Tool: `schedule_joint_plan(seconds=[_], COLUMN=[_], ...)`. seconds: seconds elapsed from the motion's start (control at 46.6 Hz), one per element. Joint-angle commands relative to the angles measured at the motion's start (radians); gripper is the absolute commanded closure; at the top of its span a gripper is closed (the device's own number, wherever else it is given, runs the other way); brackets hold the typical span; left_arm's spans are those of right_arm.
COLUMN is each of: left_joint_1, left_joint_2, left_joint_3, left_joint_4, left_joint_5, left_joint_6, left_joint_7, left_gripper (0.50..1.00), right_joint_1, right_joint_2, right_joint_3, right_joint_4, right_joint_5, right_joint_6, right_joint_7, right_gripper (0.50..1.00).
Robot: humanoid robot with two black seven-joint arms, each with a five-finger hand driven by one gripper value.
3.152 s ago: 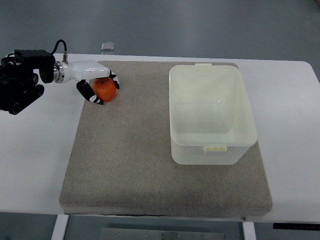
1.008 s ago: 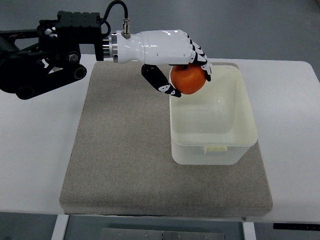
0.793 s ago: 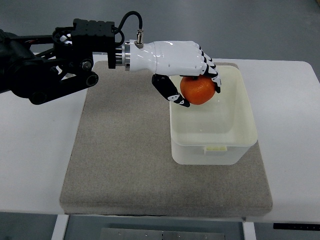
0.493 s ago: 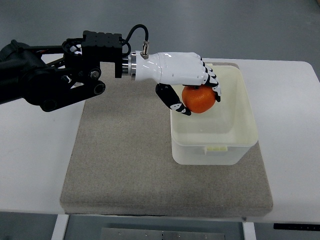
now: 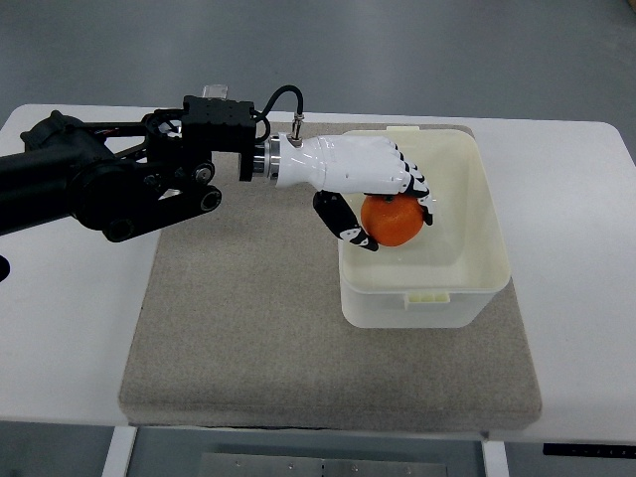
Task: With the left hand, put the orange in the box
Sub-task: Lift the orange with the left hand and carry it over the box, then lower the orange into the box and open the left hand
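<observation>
The orange (image 5: 394, 222) is held by my left hand (image 5: 383, 209), whose white fingers curl over its top while the thumb presses its left side. Hand and fruit are over the left half of the pale cream box (image 5: 477, 288), low within its opening. The box stands on the right part of a grey mat (image 5: 248, 318). My left arm's black forearm (image 5: 119, 179) reaches in from the left edge. No right arm shows.
The mat lies on a white table (image 5: 576, 229). A small clear object (image 5: 214, 91) sits at the table's far edge behind the arm. The box has a small latch tab (image 5: 428, 296) on its near rim.
My left hand carried the orange from the mat's far left corner to over the box, and in the last half second it sank lower into the opening.
</observation>
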Motion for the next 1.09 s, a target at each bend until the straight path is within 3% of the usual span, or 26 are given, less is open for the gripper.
schedule_joint_plan(seconds=[0.0,0.172,0.279,0.386,0.493,0.515,0.579,0.6,1.072], left_joint_1=[0.0,0.0,0.008,0.014,0.013,0.013,0.014,0.014,0.019], left_joint_2=[-0.002,-0.005,-0.005,-0.005,-0.005,-0.005,-0.004,-0.004,-0.004], left_joint_3=[-0.001,-0.012,-0.018,-0.047,-0.058,-0.058,-0.059,-0.059,-0.059], left_joint_4=[0.0,0.0,-0.002,-0.002,-0.002,-0.002,-0.003,-0.003,-0.008], left_joint_5=[-0.001,-0.019,-0.024,-0.022,-0.022,-0.024,-0.024,-0.024,-0.022], left_joint_6=[0.001,0.016,0.016,0.016,0.016,0.016,0.016,0.016,0.016], left_joint_7=[0.0,0.0,0.0,0.0,0.0,0.0,0.0,0.0,0.0], left_gripper=[1.0,1.0,0.853,0.737,0.72,0.692,0.547,0.529,0.512], right_joint_1=[0.0,0.0,0.0,0.0,0.0,0.0,0.0,0.0,0.0], right_joint_2=[0.0,0.0,0.0,0.0,0.0,0.0,0.0,0.0,0.0], right_joint_3=[0.0,0.0,0.0,-0.001,0.0,0.0,0.0,0.0,0.0], right_joint_4=[0.0,0.0,0.0,0.0,0.0,0.0,0.0,0.0,0.0], right_joint_5=[0.0,0.0,0.0,0.0,0.0,0.0,0.0,0.0,0.0], right_joint_6=[0.0,0.0,0.0,0.0,0.0,0.0,0.0,0.0,0.0], right_joint_7=[0.0,0.0,0.0,0.0,0.0,0.0,0.0,0.0,0.0], right_gripper=[0.574,0.574,0.574,0.574,0.574,0.574,0.574,0.574,0.574])
